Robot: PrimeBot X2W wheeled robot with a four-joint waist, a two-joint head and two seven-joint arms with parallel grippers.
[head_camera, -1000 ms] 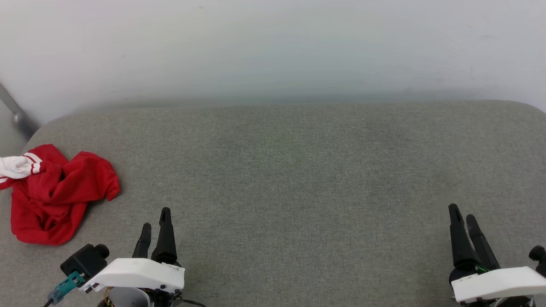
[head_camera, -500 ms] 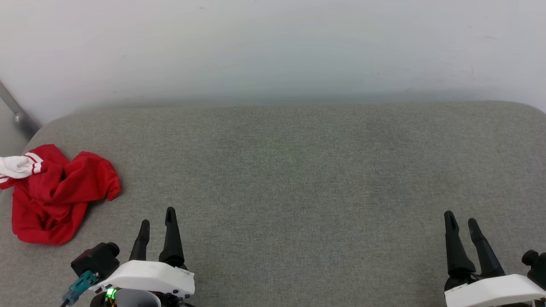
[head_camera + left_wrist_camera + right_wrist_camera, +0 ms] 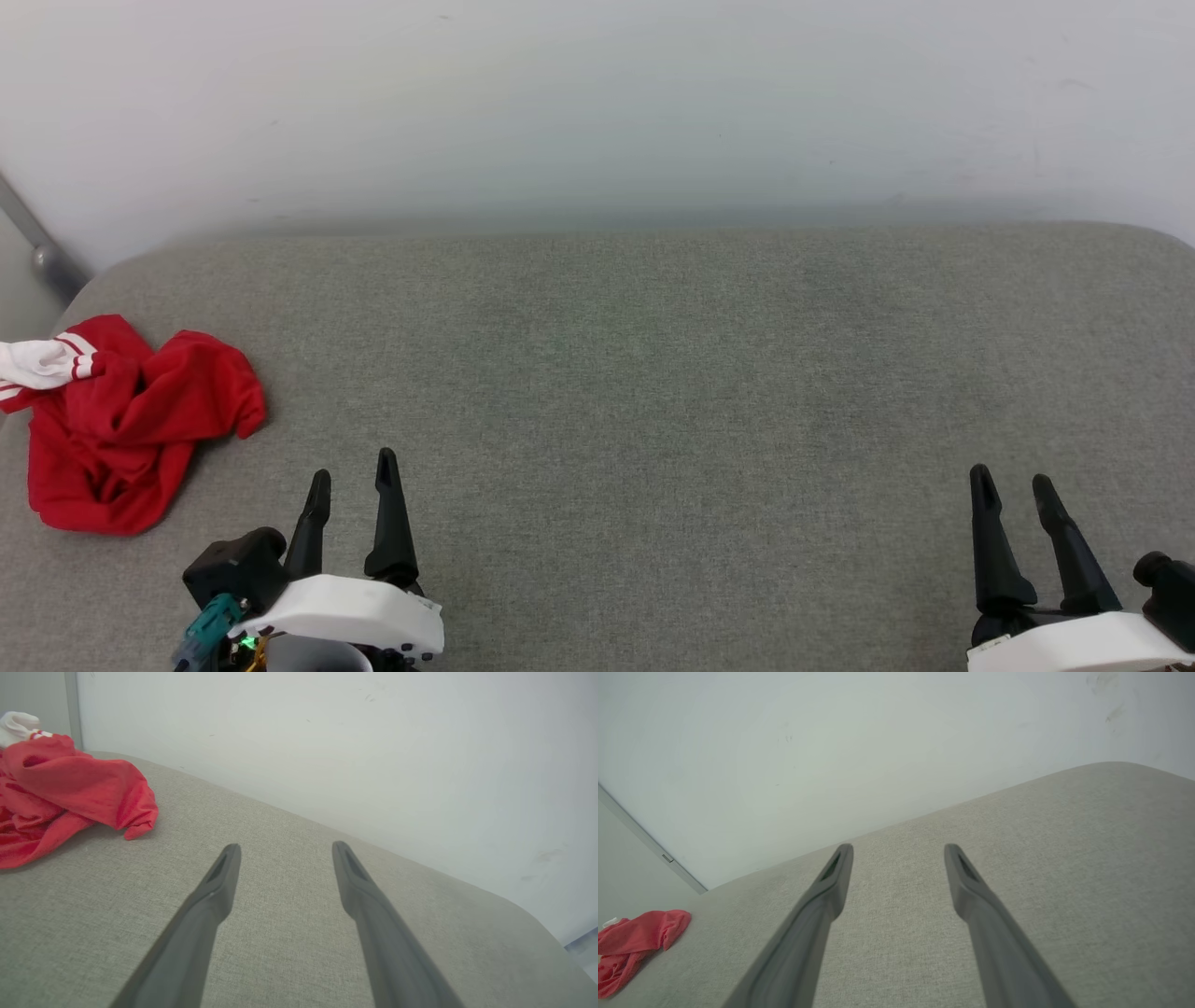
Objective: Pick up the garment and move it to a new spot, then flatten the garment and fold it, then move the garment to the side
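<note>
The garment (image 3: 131, 429), crumpled at the frame's left edge: judged soft, light, limp; best pinched at a raised fold; left gripper (image 3: 353, 466) and right gripper (image 3: 1010, 475): fingers spread, empty

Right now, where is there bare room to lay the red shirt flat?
The grey cushion is bare across its middle and right, from the wall down to the open left gripper and right gripper. Only its left edge is crowded, by the crumpled garment.
</note>
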